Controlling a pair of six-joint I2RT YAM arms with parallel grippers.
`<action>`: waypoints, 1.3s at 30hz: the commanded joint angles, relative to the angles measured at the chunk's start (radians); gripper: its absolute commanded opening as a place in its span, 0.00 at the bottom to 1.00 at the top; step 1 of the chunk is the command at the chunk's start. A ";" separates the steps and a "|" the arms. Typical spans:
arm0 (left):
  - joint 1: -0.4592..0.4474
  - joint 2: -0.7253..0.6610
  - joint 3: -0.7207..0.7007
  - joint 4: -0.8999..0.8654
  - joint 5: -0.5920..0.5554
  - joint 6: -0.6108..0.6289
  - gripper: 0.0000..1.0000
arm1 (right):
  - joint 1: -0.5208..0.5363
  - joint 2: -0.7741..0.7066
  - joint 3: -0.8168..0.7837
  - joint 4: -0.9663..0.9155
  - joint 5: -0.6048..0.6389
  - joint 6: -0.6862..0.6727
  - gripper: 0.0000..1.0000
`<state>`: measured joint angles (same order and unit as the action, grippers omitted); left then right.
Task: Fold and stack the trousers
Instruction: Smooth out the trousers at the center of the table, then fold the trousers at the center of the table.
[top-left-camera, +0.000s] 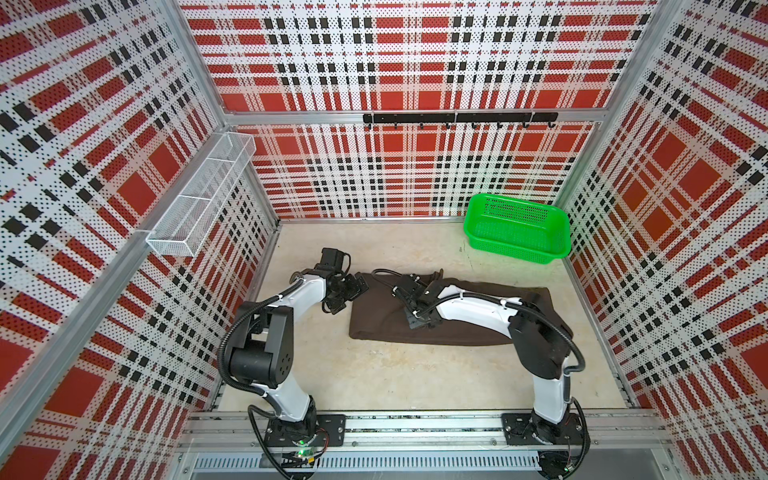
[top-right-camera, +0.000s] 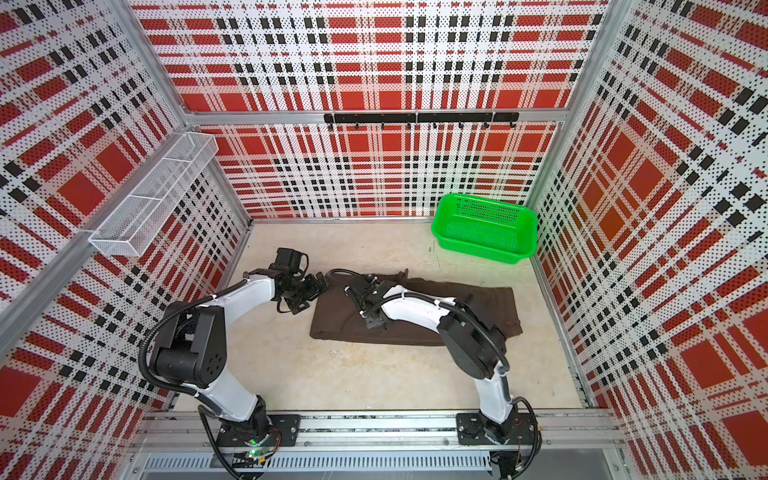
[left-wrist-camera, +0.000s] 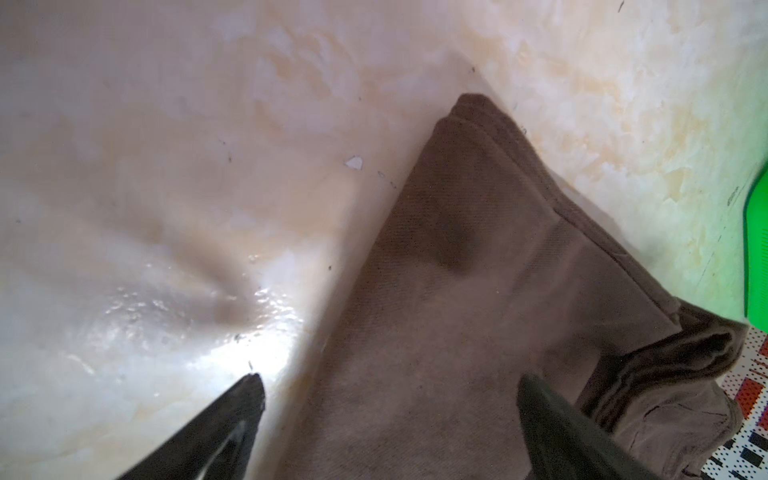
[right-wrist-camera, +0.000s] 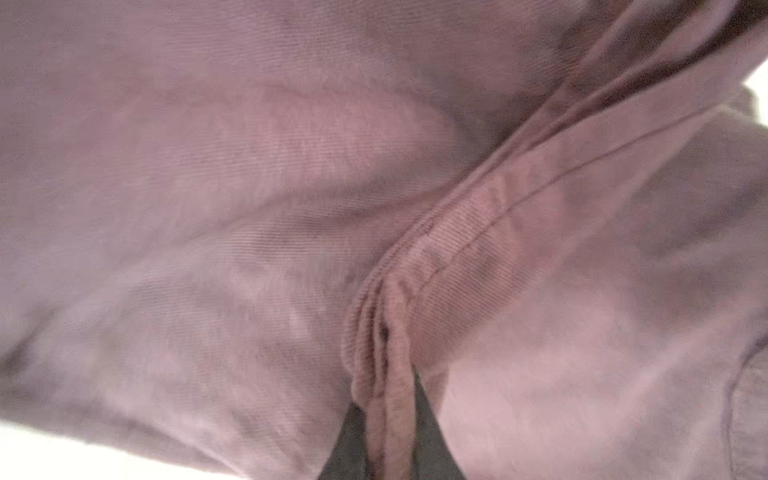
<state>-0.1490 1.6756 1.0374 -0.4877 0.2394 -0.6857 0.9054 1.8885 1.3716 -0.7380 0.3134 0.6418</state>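
Brown trousers (top-left-camera: 382, 320) are lying folded lengthwise mid-table (top-left-camera: 395, 374), right fingers (right-wrist-camera: 432, 444) are pinching a thin seam ridge, left fingers (left-wrist-camera: 224, 424) are hanging wide open straddling one end's edge, so a one-sided lift is probably risking slipping layers and an undone fold.

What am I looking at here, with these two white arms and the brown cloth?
These are two robot arms, the left arm and the right arm, bolted to a rail inside a plaid-walled booth. Two pictures come from a paired camera overhead. The two close-ups come from a small camera on each arm's wrist. On the beige floor lie the trousers, dark brown and folded in layers, with a green basket in the far corner. Each arm ends in a two-fingered end effector. The right end effector pinches a ridge of the trousers' fabric. The left end effector stands wide open over the trousers' edge, holding nothing.
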 joint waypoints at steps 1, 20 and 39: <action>0.015 -0.031 -0.008 -0.013 -0.008 0.021 0.98 | -0.017 -0.133 -0.087 0.051 -0.038 0.084 0.05; 0.040 -0.035 0.000 -0.036 -0.012 0.049 0.98 | -0.142 -0.409 -0.493 0.210 -0.026 0.286 0.56; 0.012 -0.013 -0.043 -0.045 0.064 0.130 0.98 | -0.291 -0.182 -0.256 0.193 -0.134 0.065 0.50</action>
<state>-0.1257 1.6745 1.0119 -0.5110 0.2661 -0.6022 0.6373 1.6981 1.1351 -0.5632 0.2188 0.7341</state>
